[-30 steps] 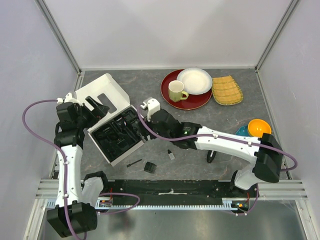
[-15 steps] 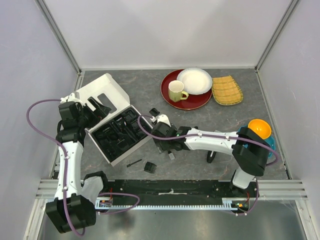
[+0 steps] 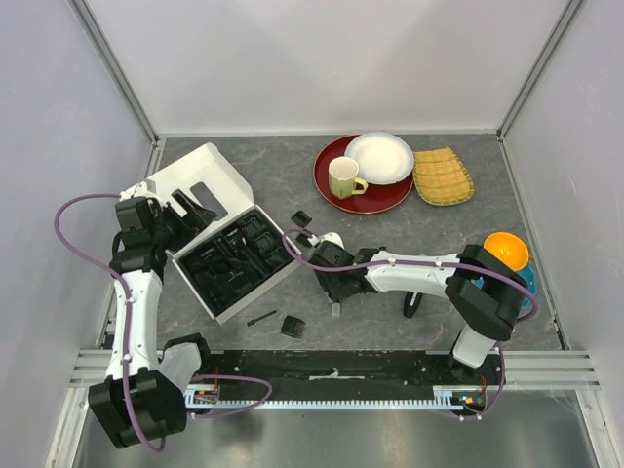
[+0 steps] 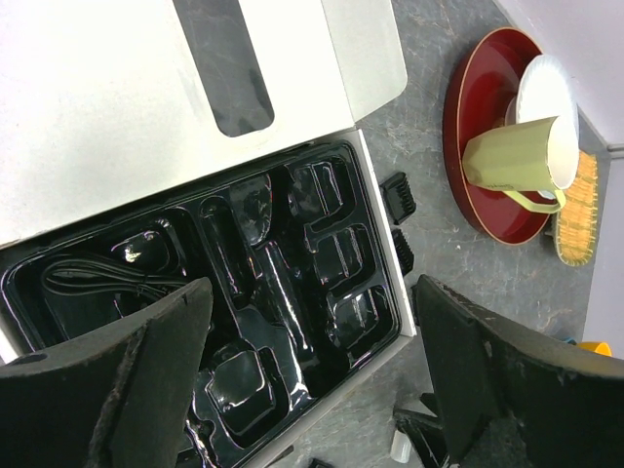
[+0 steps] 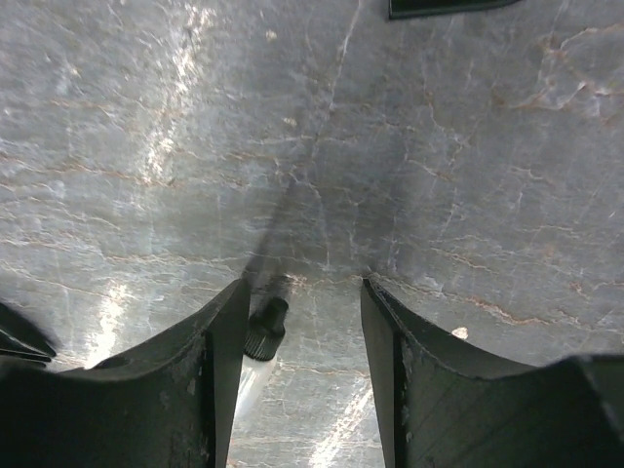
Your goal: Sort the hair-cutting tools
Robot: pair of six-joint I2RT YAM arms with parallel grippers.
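Note:
The white box's black tray (image 3: 234, 261) lies open at the left, with a black cord (image 4: 97, 278) in one compartment. Black comb guards lie on the table by the tray's far corner (image 3: 301, 216), (image 4: 400, 192) and near the front (image 3: 292, 326). A thin black brush (image 3: 260, 317) lies beside that front one. My left gripper (image 3: 195, 213), (image 4: 322, 390) hangs open and empty over the box. My right gripper (image 3: 333, 291), (image 5: 302, 361) is open, low over the table. A small clear vial with a black ribbed cap (image 5: 263, 336), (image 3: 335, 310) lies between its fingers, against the left one. I see no clipper.
A red plate (image 3: 336, 190) with a white plate (image 3: 379, 157) and yellow mug (image 3: 343, 177) stands at the back, beside a bamboo mat (image 3: 443, 175). An orange bowl (image 3: 506, 251) sits at the right. A dark item (image 3: 414, 307) lies partly under my right arm.
My right gripper has drawn back from the tray toward the near right and come down around the small vial. This uncovered the guard by the tray's corner. My left arm has hardly moved.

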